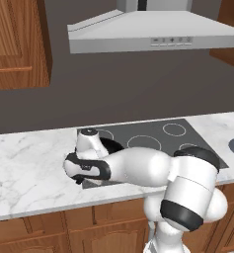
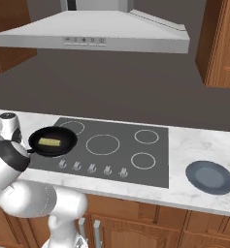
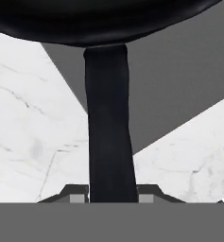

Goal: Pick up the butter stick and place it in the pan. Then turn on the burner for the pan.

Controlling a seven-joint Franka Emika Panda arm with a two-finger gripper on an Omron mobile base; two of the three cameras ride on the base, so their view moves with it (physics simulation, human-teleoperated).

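Looking good: small pale yellow butter stick (image 2: 50, 142) lies in the round black frying pan (image 2: 52, 147). Gripper (image 3: 111, 198) straddles its handle; can't tell its grip. Burner knob next.

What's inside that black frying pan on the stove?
In the pan lies the butter stick, a pale yellow block flat on its bottom. Nothing else shows inside it. What lies beneath the butter is covered.

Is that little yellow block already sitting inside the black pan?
Yes, in the right base view the butter stick lies flat inside the pan on the stovetop's front left burner.
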